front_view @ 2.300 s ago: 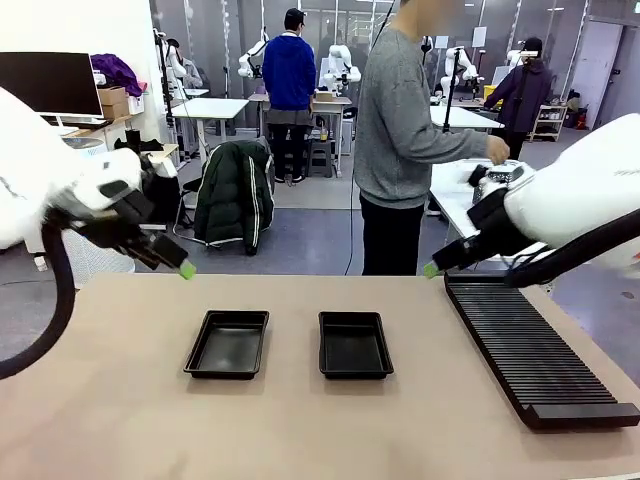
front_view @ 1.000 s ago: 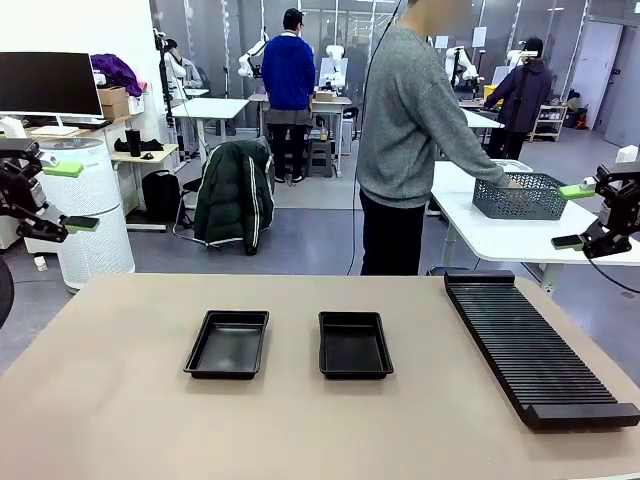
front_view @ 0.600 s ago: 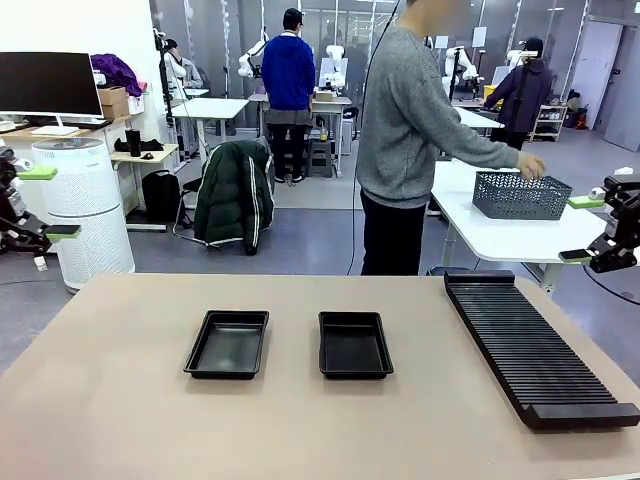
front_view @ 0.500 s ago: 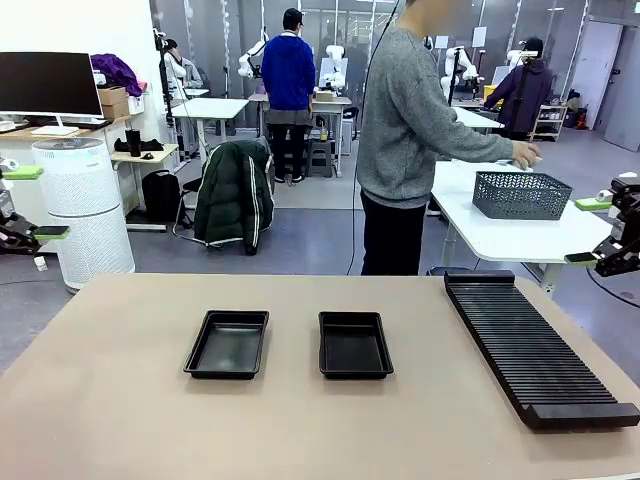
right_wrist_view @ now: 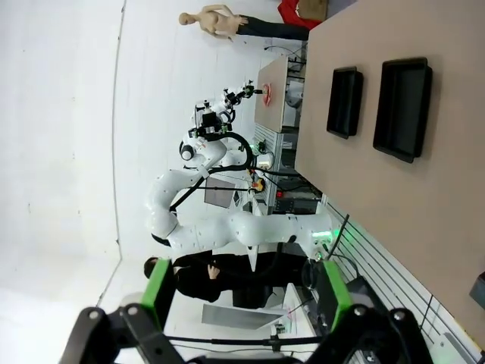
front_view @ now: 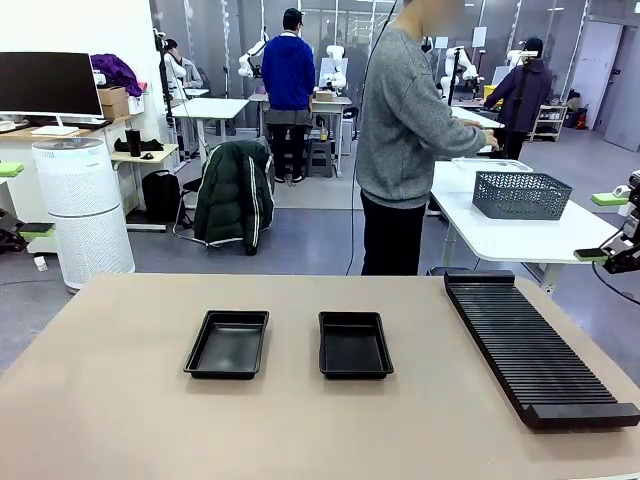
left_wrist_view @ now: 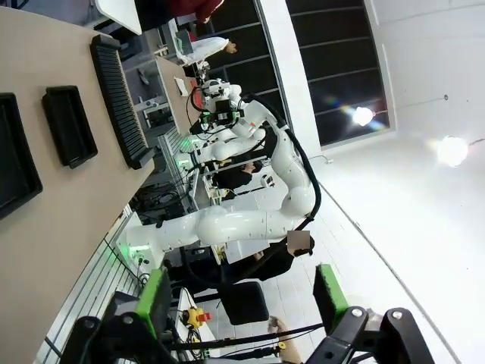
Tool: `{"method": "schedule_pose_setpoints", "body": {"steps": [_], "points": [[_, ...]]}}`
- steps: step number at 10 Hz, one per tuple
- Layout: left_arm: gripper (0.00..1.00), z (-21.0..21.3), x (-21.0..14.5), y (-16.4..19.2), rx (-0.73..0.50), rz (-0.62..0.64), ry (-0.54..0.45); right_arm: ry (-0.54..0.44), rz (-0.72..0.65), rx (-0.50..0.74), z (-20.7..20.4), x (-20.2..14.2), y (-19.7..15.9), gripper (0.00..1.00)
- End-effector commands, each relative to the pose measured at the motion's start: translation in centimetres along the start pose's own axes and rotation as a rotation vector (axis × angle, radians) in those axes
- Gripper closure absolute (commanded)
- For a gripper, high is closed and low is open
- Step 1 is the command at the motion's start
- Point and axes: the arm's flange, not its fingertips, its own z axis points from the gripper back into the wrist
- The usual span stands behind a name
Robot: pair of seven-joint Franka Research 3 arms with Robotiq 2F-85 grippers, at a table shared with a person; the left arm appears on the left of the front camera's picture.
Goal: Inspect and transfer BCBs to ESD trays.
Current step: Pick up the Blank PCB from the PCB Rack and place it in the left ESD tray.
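- Grippers: the left gripper (front_view: 20,200) sits at the far left edge of the front view, off the table (front_view: 300,430) and level with the background furniture. It has drawn further outward than half a second ago.
- The right gripper (front_view: 603,227) sits at the far right edge, above and beyond the far end of the slotted rack (front_view: 528,345). It has also retreated since the earlier frames, when both grippers hung over the table's far corners.
- Jaw state, left: the left wrist view shows the two green pads (left_wrist_view: 155,299) set wide apart with nothing between them.
- Jaw state, right: the right wrist view shows its pads (right_wrist_view: 159,292) equally wide apart and holding nothing.
- Trays: the left tray (front_view: 226,373) and the right tray (front_view: 355,374) lie side by side near the middle of the table, apart from each other and unmoved. The rack lies to their right, also unmoved.
- Person: the person (front_view: 400,130) stands beyond the table, turned toward a white side table (front_view: 500,235). One hand (front_view: 490,143) reaches over it, now short of the wire basket (front_view: 520,194) instead of past it.
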Motion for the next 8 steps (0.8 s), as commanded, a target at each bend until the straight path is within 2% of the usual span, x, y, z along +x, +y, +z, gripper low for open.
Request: {"method": "schedule_pose_setpoints", "body": {"steps": [1, 8], "points": [[0.00, 0.06, -0.33, 0.05, 0.005, 0.017, -0.015, 0.001, -0.028, -0.013, 0.08, -0.09, -0.26, 0.00], [0.00, 0.06, -0.33, 0.05, 0.005, 0.017, -0.015, 0.001, -0.028, -0.013, 0.08, -0.09, -0.26, 0.00]]}}
